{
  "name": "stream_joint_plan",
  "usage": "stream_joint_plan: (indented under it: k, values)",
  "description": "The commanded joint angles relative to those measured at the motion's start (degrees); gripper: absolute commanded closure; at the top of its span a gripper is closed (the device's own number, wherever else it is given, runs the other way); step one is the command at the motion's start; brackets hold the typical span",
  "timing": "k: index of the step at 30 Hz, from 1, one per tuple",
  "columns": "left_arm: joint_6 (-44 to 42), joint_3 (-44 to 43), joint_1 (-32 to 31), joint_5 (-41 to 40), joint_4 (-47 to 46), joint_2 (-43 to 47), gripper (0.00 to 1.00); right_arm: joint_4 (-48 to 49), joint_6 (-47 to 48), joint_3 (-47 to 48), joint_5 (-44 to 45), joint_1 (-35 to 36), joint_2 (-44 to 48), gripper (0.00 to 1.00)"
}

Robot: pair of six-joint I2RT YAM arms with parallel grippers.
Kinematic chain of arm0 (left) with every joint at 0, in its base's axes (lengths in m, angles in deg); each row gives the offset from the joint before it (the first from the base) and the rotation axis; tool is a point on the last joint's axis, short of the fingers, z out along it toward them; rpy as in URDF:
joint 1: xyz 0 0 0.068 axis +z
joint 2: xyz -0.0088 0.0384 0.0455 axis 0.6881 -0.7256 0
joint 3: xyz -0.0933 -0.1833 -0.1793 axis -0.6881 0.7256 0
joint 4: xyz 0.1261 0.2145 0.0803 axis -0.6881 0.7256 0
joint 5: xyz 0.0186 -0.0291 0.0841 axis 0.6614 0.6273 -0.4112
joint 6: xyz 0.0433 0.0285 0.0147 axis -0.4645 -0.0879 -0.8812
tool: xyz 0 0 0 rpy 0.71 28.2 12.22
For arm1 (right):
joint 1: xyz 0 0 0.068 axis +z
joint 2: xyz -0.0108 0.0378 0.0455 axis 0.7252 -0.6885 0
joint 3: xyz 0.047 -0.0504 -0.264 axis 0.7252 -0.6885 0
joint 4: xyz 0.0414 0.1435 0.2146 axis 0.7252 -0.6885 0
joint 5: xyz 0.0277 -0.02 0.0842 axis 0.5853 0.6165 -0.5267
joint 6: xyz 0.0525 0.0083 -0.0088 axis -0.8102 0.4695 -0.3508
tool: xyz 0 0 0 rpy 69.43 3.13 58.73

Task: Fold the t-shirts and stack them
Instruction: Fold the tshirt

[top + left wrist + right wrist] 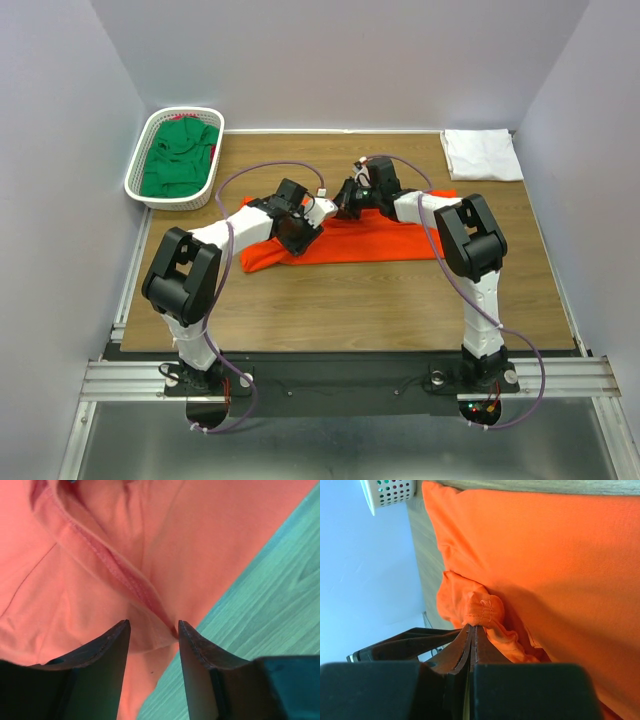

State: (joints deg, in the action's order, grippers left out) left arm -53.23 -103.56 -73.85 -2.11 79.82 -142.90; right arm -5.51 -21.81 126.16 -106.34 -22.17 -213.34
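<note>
Three t-shirts in view, one wooden table (350, 300). The orange-red t-shirt (380, 240) is the biggest item on it and lies mid-table as a wide, flattened band. Its left end is bunched and sticks out toward the near edge.

The left arm (190, 270) and right arm (470, 240) both reach in over that shirt, and their wrists come close together above its far-left part.

A white mesh basket (133, 178) sits at the far left corner of the table. The dark green t-shirt (180, 160) is crumpled inside it and fills most of it. The white t-shirt (482, 155) is folded flat at the far right corner, well apart from the others.

The left gripper (152, 625) is low over the orange cloth near the shirt's edge. Its jaws are parted, with a stitched hem fold running into the gap and touching one finger (200, 655). It is not clamped, and bare wood shows just beside it.

The right gripper (472, 626) is clenched on a small knot of the orange-red shirt's hem, with stitching visible right at the tips and the fabric puckered around the pinch.
</note>
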Motion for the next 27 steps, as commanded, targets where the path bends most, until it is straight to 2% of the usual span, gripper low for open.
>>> stream_joint_plan:
  k: [1, 4, 8, 14, 27]
  values:
    - [0.2, -0.8, -0.1, -2.8, -1.1, 0.5, 0.52, 3.6, -0.9, 0.6, -1.3, -0.6, 0.1, 0.99]
    - [0.3, -0.9, 0.1, -3.1, -1.2, 0.7, 0.59, 3.9, -1.1, 0.2, -1.4, -0.6, 0.2, 0.99]
    - [0.5, -0.9, 0.6, -3.0, -1.3, 1.4, 0.78, 4.3, -1.1, 0.0, -1.6, -0.6, 0.6, 0.99]
    - [-0.1, -1.3, 1.0, -2.6, -0.5, 3.2, 1.00, 4.5, -0.9, -0.6, -1.5, -0.5, 0.6, 0.99]
    - [-10.2, -13.8, 5.1, -3.3, 4.7, -2.2, 1.00, 5.3, -0.9, -2.0, -1.7, -0.7, 0.1, 0.99]
